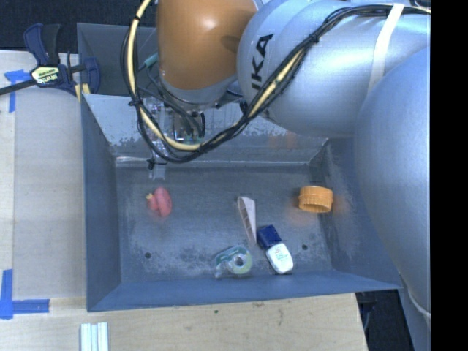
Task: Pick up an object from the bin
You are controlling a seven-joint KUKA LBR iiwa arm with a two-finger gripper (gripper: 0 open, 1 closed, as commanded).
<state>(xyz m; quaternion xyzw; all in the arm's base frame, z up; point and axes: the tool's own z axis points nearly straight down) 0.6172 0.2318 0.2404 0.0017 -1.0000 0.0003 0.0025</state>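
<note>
Tool hangs by pink lump, nub leftward.

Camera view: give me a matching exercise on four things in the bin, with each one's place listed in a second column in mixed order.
Things:
1. pink toy
2. orange cap
3. green ring
4. beige wedge

Places in the bin:
A. right side of the floor, near the wall
B. front of the floor, near the front wall
C. left side of the floor
D. middle of the floor, just behind the blue-and-white piece

Pairs: 1-C, 2-A, 3-B, 4-D
</note>
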